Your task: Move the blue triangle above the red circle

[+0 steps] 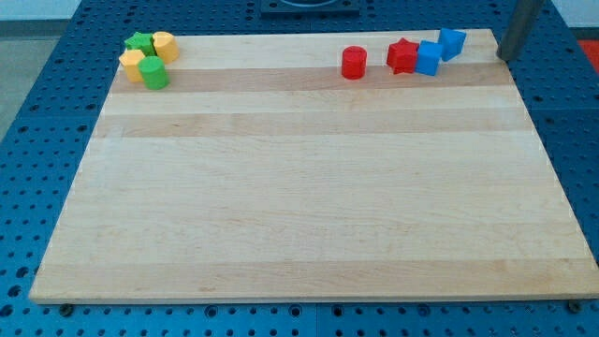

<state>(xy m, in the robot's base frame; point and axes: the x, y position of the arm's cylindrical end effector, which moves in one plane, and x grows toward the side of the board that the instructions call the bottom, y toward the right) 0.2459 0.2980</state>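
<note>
The red circle (353,63) stands near the board's top edge, right of centre. To its right are a red star (402,56), a blue block (429,57) touching the star, and a second blue block (452,43) at the top edge that looks like the triangle. My tip (506,58) is at the board's top right corner, to the right of that second blue block and apart from it.
A cluster sits at the top left corner: a green star (139,42), a yellow heart (165,45), a yellow block (132,65) and a green circle (155,74). The wooden board (299,187) lies on a blue perforated table.
</note>
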